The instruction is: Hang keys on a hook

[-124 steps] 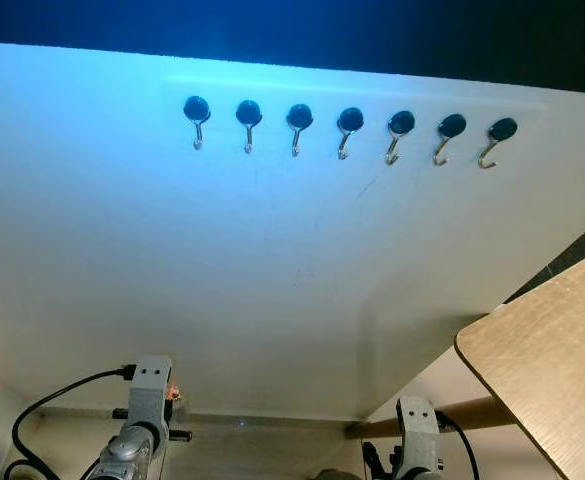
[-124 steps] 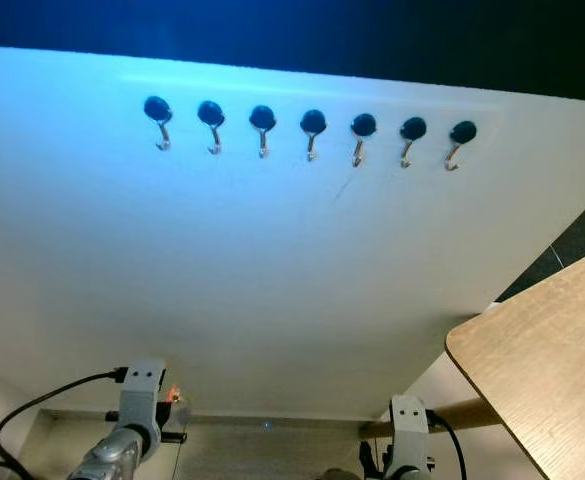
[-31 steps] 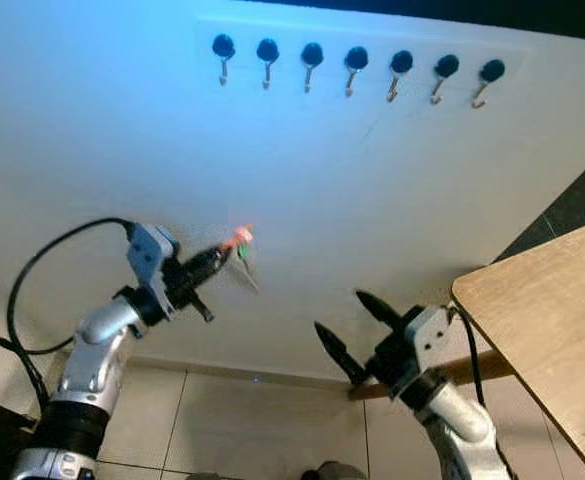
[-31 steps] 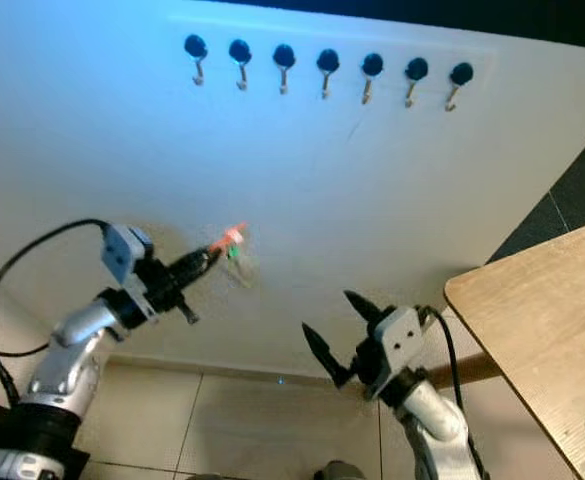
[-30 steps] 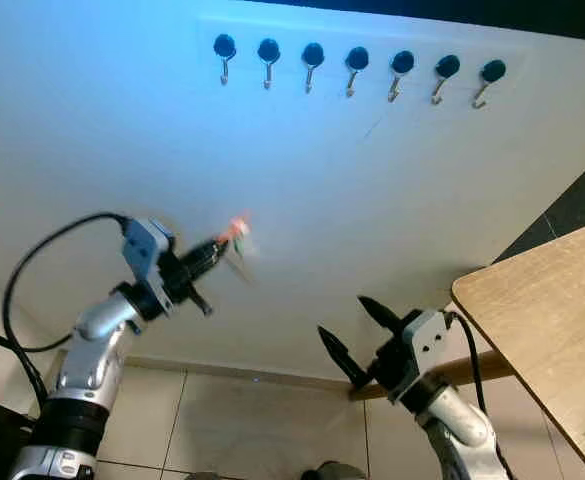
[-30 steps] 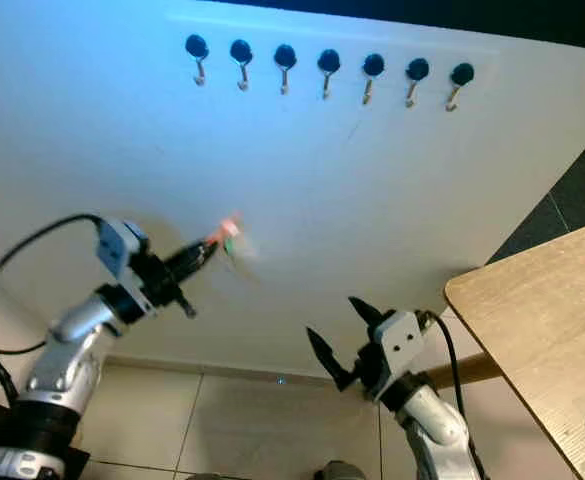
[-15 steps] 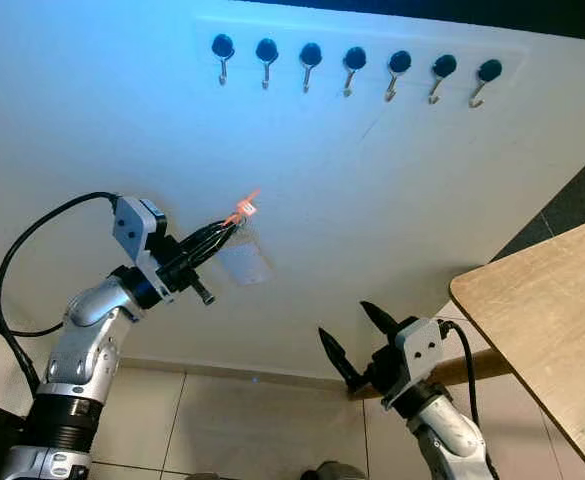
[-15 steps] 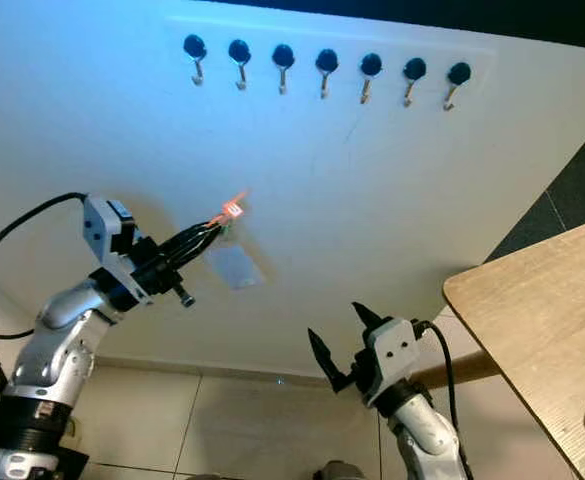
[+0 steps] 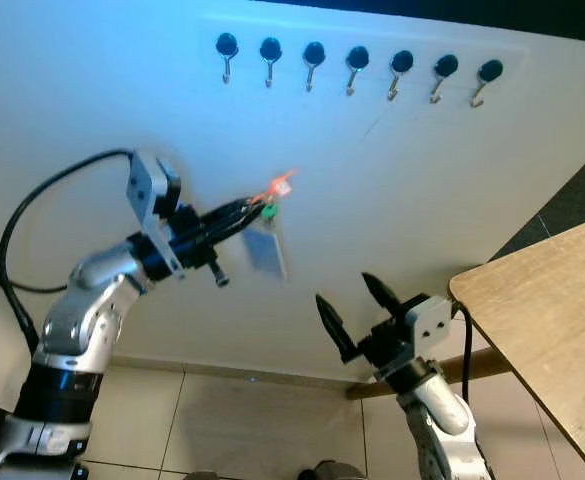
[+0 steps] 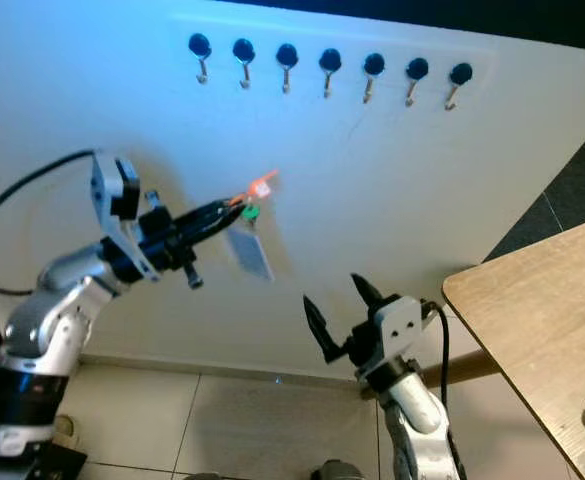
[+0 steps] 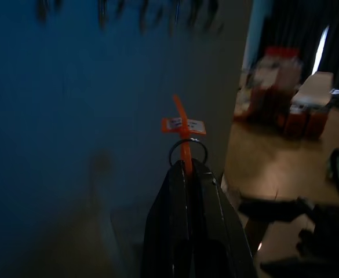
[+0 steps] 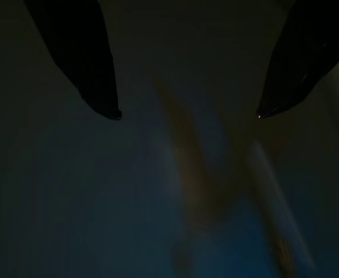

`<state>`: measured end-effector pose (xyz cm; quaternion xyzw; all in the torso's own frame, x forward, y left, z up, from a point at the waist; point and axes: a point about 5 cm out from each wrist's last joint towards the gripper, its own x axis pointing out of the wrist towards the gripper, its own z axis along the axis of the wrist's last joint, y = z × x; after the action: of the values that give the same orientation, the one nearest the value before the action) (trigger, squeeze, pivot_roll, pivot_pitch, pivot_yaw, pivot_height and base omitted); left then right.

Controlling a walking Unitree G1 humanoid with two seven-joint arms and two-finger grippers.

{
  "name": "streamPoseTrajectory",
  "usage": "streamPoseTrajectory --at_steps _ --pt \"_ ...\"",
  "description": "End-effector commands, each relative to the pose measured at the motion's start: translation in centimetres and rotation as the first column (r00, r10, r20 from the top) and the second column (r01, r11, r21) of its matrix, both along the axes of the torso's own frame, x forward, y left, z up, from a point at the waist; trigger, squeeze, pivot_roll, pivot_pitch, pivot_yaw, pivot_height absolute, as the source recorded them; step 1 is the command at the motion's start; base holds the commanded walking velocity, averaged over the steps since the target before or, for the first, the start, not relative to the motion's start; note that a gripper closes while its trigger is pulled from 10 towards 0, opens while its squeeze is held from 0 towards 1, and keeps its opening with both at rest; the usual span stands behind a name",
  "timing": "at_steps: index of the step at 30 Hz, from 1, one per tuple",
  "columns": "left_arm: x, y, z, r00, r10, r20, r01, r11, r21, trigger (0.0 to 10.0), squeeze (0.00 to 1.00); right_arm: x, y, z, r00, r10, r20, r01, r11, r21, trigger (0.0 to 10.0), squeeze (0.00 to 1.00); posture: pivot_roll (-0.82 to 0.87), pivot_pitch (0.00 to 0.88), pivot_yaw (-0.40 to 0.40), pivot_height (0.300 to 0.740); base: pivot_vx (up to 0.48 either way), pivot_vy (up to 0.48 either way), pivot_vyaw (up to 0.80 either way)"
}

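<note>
The left gripper (image 9: 255, 210) has moved up and toward the right since half a second ago, so the keys (image 9: 275, 190) are now a bit closer to the hooks. The right gripper (image 9: 354, 300) has come up a little too.

The job is not done yet. All seven hooks in the row of hooks (image 9: 352, 63) on the white wall (image 9: 102, 100) have nothing hanging on them. The keys are well below the row, roughly under the third hook (image 9: 313, 56). The arm needs to lift them much higher, then slip the ring over a hook and let go.

The left gripper is pinched closed on the orange tag (image 11: 183, 125) of the keys. In the left wrist view the tag and the little metal ring (image 11: 187, 152) stick out just past the fingertips. A pale flat tag (image 9: 263, 249) hangs down under the fingers, but it is blurry.

The right gripper is wide open and holds nothing. It waits low down, near the wooden table (image 9: 552, 330).
</note>
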<state>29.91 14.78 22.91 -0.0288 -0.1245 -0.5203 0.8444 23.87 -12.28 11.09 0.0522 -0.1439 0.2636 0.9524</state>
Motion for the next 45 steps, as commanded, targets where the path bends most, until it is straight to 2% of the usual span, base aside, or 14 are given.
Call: streamPoseTrajectory --at_steps 1,5,7,12,22,27,45 --pt "0.2 0.5 0.0 1.000 0.000 -0.025 0.000 1.000 -0.005 10.0 0.00 -0.1 0.4 0.2 1.000 0.029 -0.005 -0.029 1.000 0.006 10.0 0.00 0.02 0.072 -0.061 0.740 0.000 0.000 0.00" --pt "0.9 0.4 0.6 0.999 -0.003 -0.053 0.002 1.000 -0.027 10.0 0.00 0.0 1.3 0.7 0.997 0.070 0.006 -0.070 0.998 -0.004 10.0 0.00 0.02 0.072 -0.060 0.740 0.000 0.000 0.00" --pt "1.3 -0.2 1.8 0.999 -0.030 -0.035 0.029 0.998 -0.052 10.0 0.00 -0.1 2.2 1.0 0.994 0.106 0.015 -0.105 0.994 -0.009 10.0 0.00 0.02 0.073 -0.062 0.740 0.000 0.000 0.00" --pt "2.0 -0.5 3.3 0.999 -0.035 -0.007 0.034 0.996 -0.078 10.0 0.00 -0.1 2.3 1.0 0.994 0.111 0.009 -0.111 0.994 -0.004 10.0 0.00 0.02 0.074 -0.066 0.740 0.000 0.000 0.00" --pt "3.0 -0.1 5.7 0.998 -0.018 0.056 0.025 0.990 -0.139 10.0 0.00 0.1 2.3 1.6 0.994 0.111 0.014 -0.111 0.994 0.008 10.0 0.00 0.01 0.073 -0.065 0.740 0.000 0.000 0.00" --pt "3.9 0.7 6.0 0.996 0.036 0.079 -0.023 0.986 -0.163 10.0 0.00 0.2 2.5 1.8 0.995 0.103 0.013 -0.104 0.994 0.021 10.0 0.00 0.01 0.071 -0.065 0.740 0.000 0.000 0.00" --pt "4.9 2.0 6.6 0.990 0.096 0.104 -0.074 0.978 -0.197 10.0 0.00 0.0 2.6 1.9 0.994 0.112 0.008 -0.112 0.994 0.020 10.0 0.00 0.01 0.076 -0.065 0.740 0.000 0.000 0.00"
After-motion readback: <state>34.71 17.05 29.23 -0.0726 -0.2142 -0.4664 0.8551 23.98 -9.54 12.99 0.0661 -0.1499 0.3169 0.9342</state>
